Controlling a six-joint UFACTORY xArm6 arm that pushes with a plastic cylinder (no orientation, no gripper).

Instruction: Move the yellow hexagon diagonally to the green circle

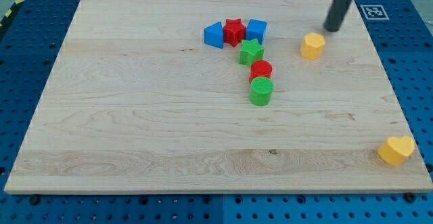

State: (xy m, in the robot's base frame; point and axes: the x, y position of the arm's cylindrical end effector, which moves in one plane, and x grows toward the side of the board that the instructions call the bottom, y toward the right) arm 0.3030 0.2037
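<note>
The yellow hexagon (312,46) sits in the upper right part of the wooden board (135,116). The green circle (260,91) stands near the middle, below and to the left of the hexagon. My tip (331,29) is just above and to the right of the yellow hexagon, a small gap away from it. The rod runs up out of the view's top.
A red circle (261,69) touches the green circle from above. A green star (251,51) sits above that. A blue block (214,34), a red star (234,31) and a blue cube (256,30) form a row near the top. A yellow heart (396,149) lies at the lower right corner.
</note>
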